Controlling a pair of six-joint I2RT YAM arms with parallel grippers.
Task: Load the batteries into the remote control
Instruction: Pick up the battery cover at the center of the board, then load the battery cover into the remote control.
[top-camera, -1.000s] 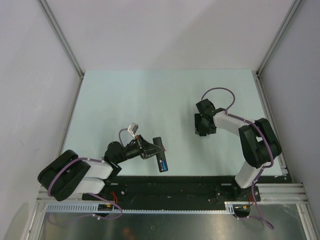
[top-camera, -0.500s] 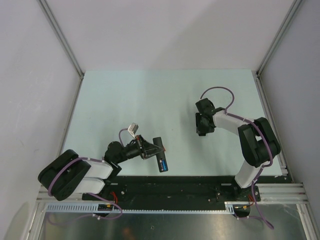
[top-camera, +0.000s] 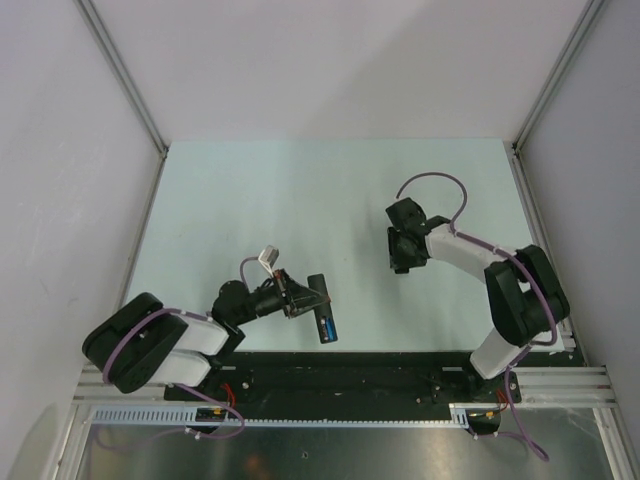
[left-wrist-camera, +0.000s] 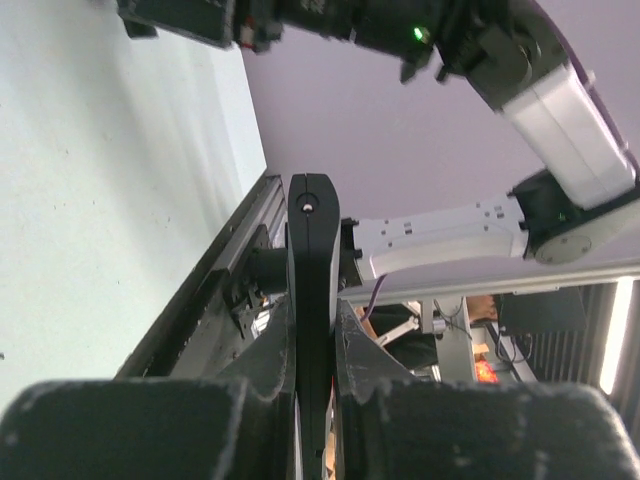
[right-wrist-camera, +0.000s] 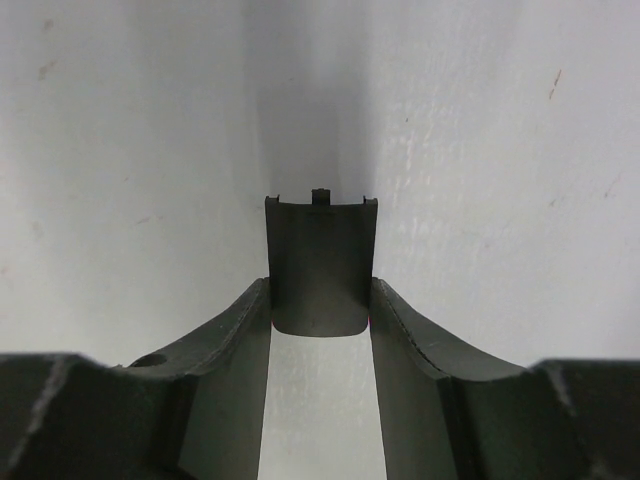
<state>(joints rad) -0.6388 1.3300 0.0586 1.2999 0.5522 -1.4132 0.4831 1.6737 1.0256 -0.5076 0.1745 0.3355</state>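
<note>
Left gripper is clamped on the slim black bar-shaped remote control, near the table's near edge. Right gripper pinches a flat dark-grey panel.

No word, brand, number or sign can be read in any view; the blue battery in the remote control, toward six o'clock on the table, bears small pale marks, too tiny to make out
</note>
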